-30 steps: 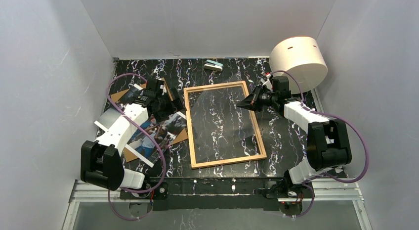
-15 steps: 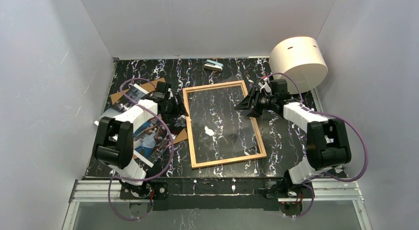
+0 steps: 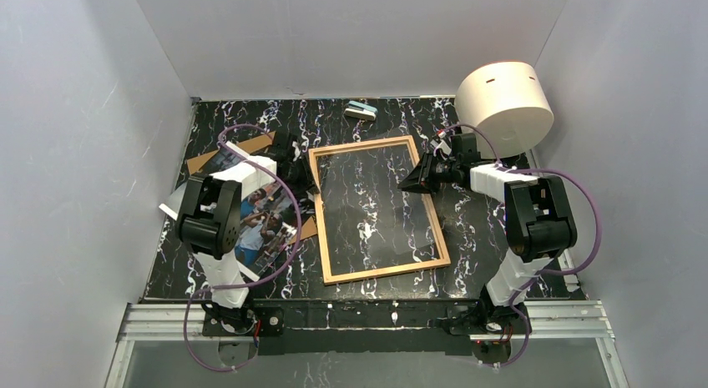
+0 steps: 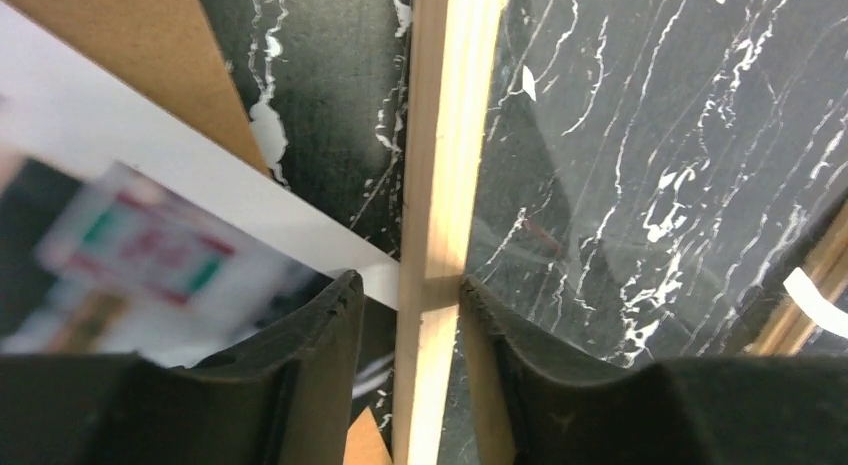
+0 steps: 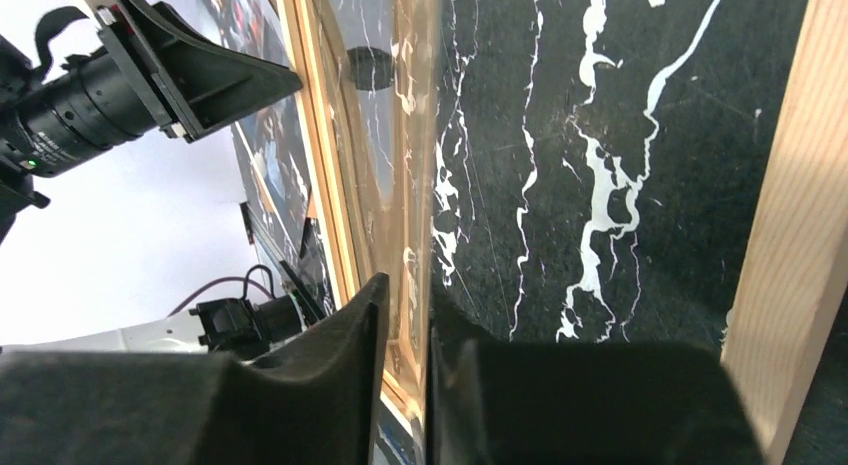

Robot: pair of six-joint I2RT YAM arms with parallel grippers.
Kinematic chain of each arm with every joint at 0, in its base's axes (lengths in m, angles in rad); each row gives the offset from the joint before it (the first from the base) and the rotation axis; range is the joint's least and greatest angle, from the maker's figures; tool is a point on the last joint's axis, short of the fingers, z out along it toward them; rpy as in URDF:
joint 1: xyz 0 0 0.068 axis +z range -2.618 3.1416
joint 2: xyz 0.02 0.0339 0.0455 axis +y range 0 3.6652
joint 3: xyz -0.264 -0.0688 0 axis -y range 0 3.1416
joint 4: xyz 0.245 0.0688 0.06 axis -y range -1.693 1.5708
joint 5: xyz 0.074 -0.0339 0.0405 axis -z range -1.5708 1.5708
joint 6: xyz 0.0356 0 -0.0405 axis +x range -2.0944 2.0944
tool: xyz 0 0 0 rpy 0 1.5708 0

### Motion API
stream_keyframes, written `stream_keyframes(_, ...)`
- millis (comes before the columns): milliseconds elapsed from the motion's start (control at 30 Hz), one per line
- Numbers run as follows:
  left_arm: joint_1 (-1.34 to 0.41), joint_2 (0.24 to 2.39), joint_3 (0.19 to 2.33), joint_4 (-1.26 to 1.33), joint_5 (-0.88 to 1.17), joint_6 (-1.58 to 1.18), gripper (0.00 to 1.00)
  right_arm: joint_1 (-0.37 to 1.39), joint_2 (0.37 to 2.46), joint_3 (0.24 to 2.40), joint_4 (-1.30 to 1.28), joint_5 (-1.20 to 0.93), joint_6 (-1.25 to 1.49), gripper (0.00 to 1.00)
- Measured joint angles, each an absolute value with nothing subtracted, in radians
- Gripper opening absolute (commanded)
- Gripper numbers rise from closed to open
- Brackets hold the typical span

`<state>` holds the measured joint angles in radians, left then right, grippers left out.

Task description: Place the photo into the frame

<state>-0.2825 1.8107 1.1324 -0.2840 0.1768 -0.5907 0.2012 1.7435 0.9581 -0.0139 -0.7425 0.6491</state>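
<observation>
The frame (image 3: 381,271), thin light wood around a clear glass pane (image 3: 376,213), lies flat mid-table. My left gripper (image 3: 309,188) is at its left rail (image 4: 445,135). The jaws of my left gripper (image 4: 405,280) straddle that rail. The right finger touches it and a gap shows at the left finger. My right gripper (image 3: 409,182) is low over the pane near the right rail (image 5: 790,185). Its fingers (image 5: 408,285) stand either side of the pane's edge (image 5: 432,135) with a narrow slit between them. The photo (image 3: 259,225) lies face up left of the frame, partly under my left arm.
A brown backing board (image 3: 250,146) lies under the photo, with a corner showing in the left wrist view (image 4: 130,35). A large white cylinder (image 3: 505,104) stands at the back right. A small teal and white object (image 3: 361,111) lies at the back. Grey walls enclose three sides.
My left arm came down to the frame's left rail and its jaws narrowed around it. My right gripper opened, then narrowed again at the pane.
</observation>
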Motion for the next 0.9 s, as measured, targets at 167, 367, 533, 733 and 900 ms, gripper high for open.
stream_keyframes(167, -0.282, 1.844, 1.171, -0.293, 0.199, -0.561, 0.12, 0.198, 1.74, 0.958, 0.016, -0.743, 0.665, 0.04)
stream_keyframes(367, -0.282, 1.87, 1.203, -0.306, 0.223, -0.519, 0.0, 0.197, 1.682, 0.953, 0.018, -0.786, 0.683, 0.01)
stream_keyframes(533, -0.278, 1.884, 1.219, -0.311, 0.241, -0.505, 0.0, 0.197, 1.602, 0.953, 0.016, -0.826, 0.729, 0.01)
stream_keyframes(733, -0.278, 1.903, 1.246, -0.315, 0.233, -0.502, 0.1, 0.197, 1.534, 0.953, 0.005, -0.834, 0.792, 0.01)
stream_keyframes(900, -0.28, 1.901, 1.248, -0.315, 0.212, -0.503, 0.33, 0.212, 1.533, 0.972, -0.038, -0.83, 0.832, 0.01)
